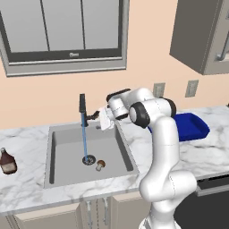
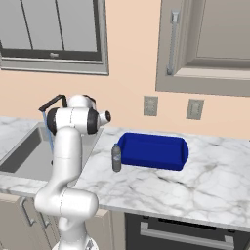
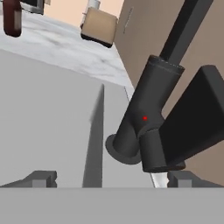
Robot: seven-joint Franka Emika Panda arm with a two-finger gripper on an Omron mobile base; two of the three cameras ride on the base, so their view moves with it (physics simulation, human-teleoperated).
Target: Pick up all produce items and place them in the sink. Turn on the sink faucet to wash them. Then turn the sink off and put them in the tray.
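Note:
A small brown-capped mushroom (image 1: 100, 165) lies on the floor of the grey sink (image 1: 62, 134), just right of the round drain (image 1: 89, 159). A thin blue stream of water falls from the black faucet (image 1: 82, 105) onto the drain. My gripper (image 1: 99, 117) is at the faucet's side lever, behind the basin. In the hand view the faucet base (image 3: 144, 118) and its lever (image 3: 197, 118) are very close, and the gripper (image 3: 111, 179) is open with nothing between its fingertips (image 3: 41, 178). The blue tray (image 1: 192, 125) (image 2: 152, 150) rests on the counter right of the sink.
A dark brown bottle (image 1: 6, 162) (image 3: 12, 17) stands on the marble left of the sink. A small grey bottle (image 2: 116, 157) stands at the tray's left end. Wall outlets (image 2: 150, 105) and a cabinet (image 2: 205, 44) are above the counter.

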